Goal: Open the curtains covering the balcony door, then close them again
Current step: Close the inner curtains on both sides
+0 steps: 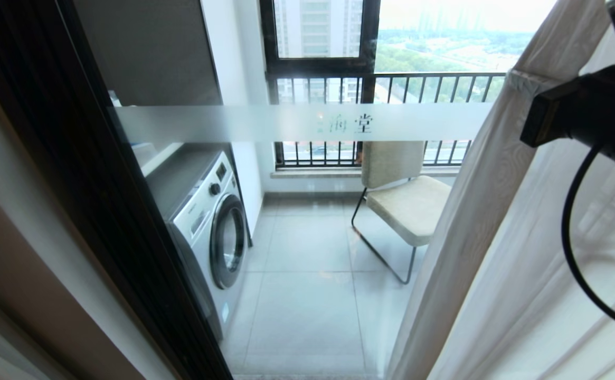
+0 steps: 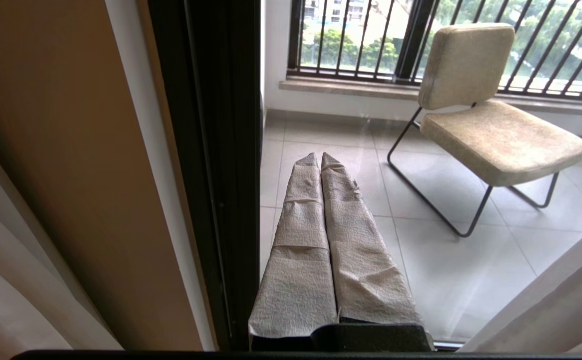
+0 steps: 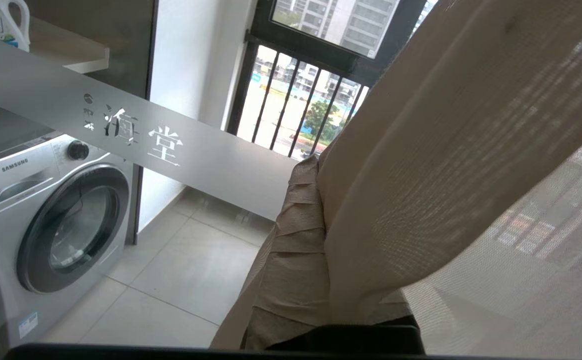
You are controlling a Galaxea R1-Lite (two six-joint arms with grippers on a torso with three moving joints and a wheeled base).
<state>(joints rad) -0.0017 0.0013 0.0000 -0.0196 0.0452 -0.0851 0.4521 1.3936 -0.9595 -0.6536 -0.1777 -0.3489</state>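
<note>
Beige curtain (image 3: 450, 165) hangs at right of balcony door (image 1: 296, 122), glass mostly uncovered. Right gripper (image 3: 315, 240) fingers pinched together against fold, cloth draped over them. Left gripper (image 2: 320, 210) closed, empty, parked low. Risk: fabric slides off without real grip, or snags.

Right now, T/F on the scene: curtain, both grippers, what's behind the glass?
1. The right gripper is shut, its fingers against the curtain. True.
2. The curtain covers the whole balcony door. False: it is gathered at the right, the glass mostly bare.
3. A washing machine stands behind the glass on the left. True.
4. The left gripper holds the curtain. False: it is shut on nothing, pointing at the glass.
5. The chair lies tipped over. False: it stands upright.
</note>
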